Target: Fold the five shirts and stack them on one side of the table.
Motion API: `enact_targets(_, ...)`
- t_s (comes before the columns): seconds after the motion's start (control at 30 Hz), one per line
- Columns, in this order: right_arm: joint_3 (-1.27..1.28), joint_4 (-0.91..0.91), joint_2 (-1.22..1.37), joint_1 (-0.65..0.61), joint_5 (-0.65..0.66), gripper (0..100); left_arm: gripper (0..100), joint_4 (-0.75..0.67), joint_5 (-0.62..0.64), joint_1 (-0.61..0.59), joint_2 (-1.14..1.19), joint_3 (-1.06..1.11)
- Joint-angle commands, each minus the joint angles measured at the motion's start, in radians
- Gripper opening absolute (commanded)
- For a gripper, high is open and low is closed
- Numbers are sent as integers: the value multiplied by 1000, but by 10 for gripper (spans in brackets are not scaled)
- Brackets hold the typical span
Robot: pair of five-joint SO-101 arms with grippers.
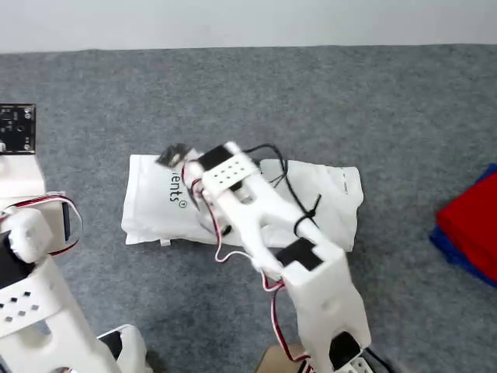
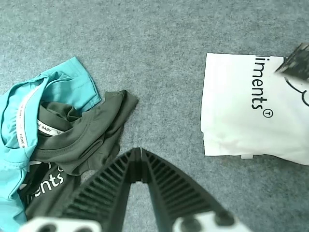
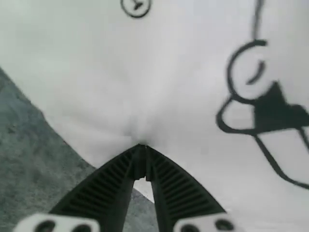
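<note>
A folded white shirt (image 1: 318,190) with black print lies mid-table. My right gripper (image 1: 175,157) rests at its near edge, a little left of the middle. In the right wrist view this gripper (image 3: 140,147) is shut, and the white shirt (image 3: 169,72) puckers at its tips. My left gripper (image 2: 140,152) is shut on nothing and hangs over bare grey table. It sits between a crumpled teal shirt (image 2: 29,106) tangled with a dark olive shirt (image 2: 91,130) and the white shirt (image 2: 251,130).
A red shirt (image 1: 474,225) lies folded on a blue one (image 1: 444,242) at the right edge of the table. The left arm's base (image 1: 39,311) fills the near left corner. Grey felt (image 1: 272,93) stretches behind the white shirt.
</note>
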Motion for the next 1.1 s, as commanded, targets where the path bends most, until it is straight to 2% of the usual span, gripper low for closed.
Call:
enact_targets(0.0,-55,15,12,-10,6,9,6,-15,-5,-2,-15,1)
enact_targets(0.2,-166,104,-96,24,5,9,6,-21,-8,-9,-20,-2)
enact_targets(0.37,-244,147,-163,59,-31,9,6,-23,-5,-153,-12,1)
enact_targets(0.43,-272,182,-188,97,-75,9,7,-23,-3,-164,-12,1)
enact_targets(0.6,-356,294,-262,232,-109,9,31,-92,-3,-100,60,28)
enact_targets(0.77,-379,374,-381,384,-109,9,58,-135,-3,5,319,7)
enact_targets(0.83,-377,372,-452,452,-107,9,63,-132,-3,49,431,-47)
enact_targets(0.97,-374,372,-576,570,-107,9,170,-117,-3,115,635,-193)
enact_targets(1.07,-371,372,-645,648,-106,9,191,-115,-3,161,775,-303)
